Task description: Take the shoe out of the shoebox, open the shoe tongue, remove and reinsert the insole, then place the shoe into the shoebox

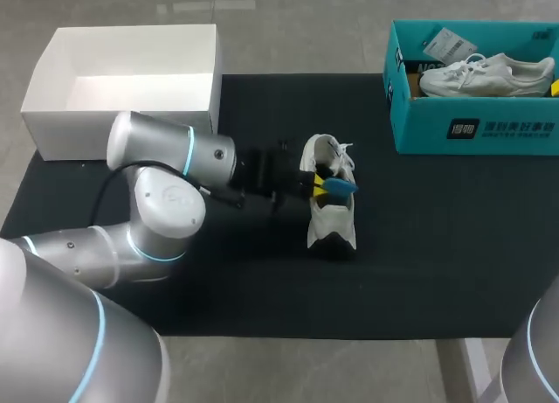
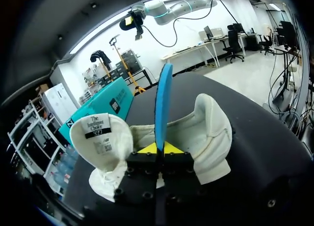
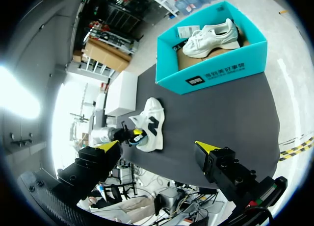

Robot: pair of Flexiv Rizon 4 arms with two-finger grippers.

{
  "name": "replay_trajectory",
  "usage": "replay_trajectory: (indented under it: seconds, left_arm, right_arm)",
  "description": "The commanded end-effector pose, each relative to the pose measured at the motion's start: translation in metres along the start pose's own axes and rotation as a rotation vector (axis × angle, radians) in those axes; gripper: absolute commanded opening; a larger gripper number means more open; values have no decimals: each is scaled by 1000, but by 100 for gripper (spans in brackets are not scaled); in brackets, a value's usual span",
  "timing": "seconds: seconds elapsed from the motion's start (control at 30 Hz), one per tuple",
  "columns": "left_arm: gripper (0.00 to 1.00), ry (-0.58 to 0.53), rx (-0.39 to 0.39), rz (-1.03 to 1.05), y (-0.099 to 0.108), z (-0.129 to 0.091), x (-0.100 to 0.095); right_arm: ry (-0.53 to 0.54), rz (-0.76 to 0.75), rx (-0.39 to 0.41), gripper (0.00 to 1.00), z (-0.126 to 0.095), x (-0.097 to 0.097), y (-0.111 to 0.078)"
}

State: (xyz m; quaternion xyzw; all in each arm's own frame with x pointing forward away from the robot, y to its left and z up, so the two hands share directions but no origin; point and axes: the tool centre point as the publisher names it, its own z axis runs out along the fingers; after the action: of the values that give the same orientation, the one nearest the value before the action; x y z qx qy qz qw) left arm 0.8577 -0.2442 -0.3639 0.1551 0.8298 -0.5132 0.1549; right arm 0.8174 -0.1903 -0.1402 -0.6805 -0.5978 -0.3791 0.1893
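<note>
A white shoe [image 1: 332, 215] lies on the black mat [image 1: 437, 246] at the table's middle. My left gripper [image 1: 319, 187] reaches into its opening and is shut on the blue insole [image 1: 342, 186]. In the left wrist view the insole [image 2: 163, 101] stands edge-on out of the gripper [image 2: 157, 148], between the shoe's tongue [image 2: 103, 138] and its padded heel collar [image 2: 211, 133]. My right gripper [image 3: 157, 146] hangs open high above the table, holding nothing, far from the shoe [image 3: 152, 125]. The teal shoebox [image 1: 476, 128] stands at the back right.
A second white shoe [image 1: 485, 75] lies inside the teal shoebox [image 3: 216, 74]. A white open box [image 1: 122, 114] stands at the back left, just behind my left arm [image 1: 166, 202]. Bare mat lies to the right of the shoe and in front of it.
</note>
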Motion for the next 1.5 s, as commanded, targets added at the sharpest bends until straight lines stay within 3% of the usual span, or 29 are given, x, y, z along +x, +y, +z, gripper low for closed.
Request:
replay_trajectory:
  seconds: [0.03, 0.07, 0.13, 0.33, 0.47, 0.57, 0.73, 0.77, 1.0, 1.5]
  left_arm:
    - [48, -4, 1, 6, -1, 3, -1]
    - [64, 0, 3, 10, -3, 1, 0]
    - [78, 8, 14, 20, -9, -5, 1]
    - [75, 30, 50, 86, -32, -18, 5]
    - [88, 65, 62, 139, -45, -22, 10]
    - [81, 87, 64, 165, -49, -21, 12]
    - [10, 107, 69, 195, -52, -16, 12]
    - [0, 116, 67, 214, -53, -15, 12]
    - [0, 177, 49, 290, -48, -12, 15]
    - [0, 207, -51, 355, -12, -2, 8]
  right_arm:
    - [-2, 1, -1, 100, 0, 0, -1]
    - [-2, 1, -1, 100, 0, 0, -1]
    - [-2, 1, -1, 100, 0, 0, -1]
    - [-2, 1, -1, 100, 0, 0, -1]
    - [-2, 1, -1, 100, 0, 0, -1]
    - [-2, 1, -1, 100, 0, 0, -1]
    - [-2, 1, -1, 100, 0, 0, -1]
    - [-2, 1, -1, 100, 0, 0, -1]
    - [-2, 1, -1, 100, 0, 0, -1]
    - [-2, 1, -1, 100, 0, 0, -1]
